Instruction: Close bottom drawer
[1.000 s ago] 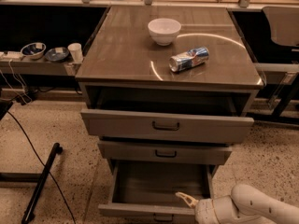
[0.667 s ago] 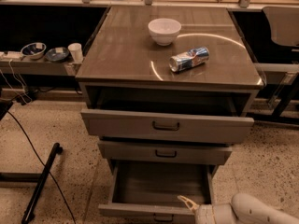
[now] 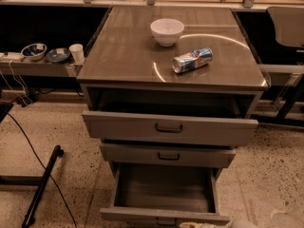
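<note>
Speckled stone floor (image 3: 61, 127) surrounds a grey metal cabinet (image 3: 128, 56), seen from my remote station. Its top drawer (image 3: 123, 127) stands partly out and the middle drawer (image 3: 133, 153) slightly out. The bottom drawer (image 3: 164, 189) is pulled far open, its deep box bare inside, its front rim at the lower edge of view. On the left, a low shelf (image 3: 38, 68) carries two small bowls (image 3: 33, 51) and a white cup (image 3: 76, 52). A black bar (image 3: 42, 186) and a cable (image 3: 28, 141) lie on the floor, well apart from the drawers. On the cabinet top sit a white bowl (image 3: 167, 31) and a can (image 3: 192, 60) on its side. The gripper (image 3: 197, 225) is barely in view, just beside the bottom drawer's front; I cannot tell its state.
</note>
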Controlling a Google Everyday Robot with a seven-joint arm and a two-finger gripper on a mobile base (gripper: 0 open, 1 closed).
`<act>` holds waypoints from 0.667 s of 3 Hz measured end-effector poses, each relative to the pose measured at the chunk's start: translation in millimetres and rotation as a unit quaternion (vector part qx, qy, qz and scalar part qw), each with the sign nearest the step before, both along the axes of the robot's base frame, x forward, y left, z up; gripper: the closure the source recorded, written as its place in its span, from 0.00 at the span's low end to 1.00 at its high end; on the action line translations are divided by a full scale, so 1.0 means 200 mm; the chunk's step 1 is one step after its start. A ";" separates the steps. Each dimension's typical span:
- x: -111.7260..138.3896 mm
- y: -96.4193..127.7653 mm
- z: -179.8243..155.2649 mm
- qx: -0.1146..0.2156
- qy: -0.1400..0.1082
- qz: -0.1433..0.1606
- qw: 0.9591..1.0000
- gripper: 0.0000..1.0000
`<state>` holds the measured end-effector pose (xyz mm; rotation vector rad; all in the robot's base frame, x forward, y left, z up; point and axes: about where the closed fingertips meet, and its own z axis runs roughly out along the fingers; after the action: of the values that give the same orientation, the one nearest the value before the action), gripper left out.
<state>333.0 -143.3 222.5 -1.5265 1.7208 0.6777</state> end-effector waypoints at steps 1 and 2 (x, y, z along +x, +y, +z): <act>0.01 -0.01 0.02 0.012 -0.013 -0.013 1.000 0.73; 0.01 -0.01 0.02 0.012 -0.014 -0.013 1.000 0.96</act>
<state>335.4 -146.1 226.0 -1.4872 1.7040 0.6588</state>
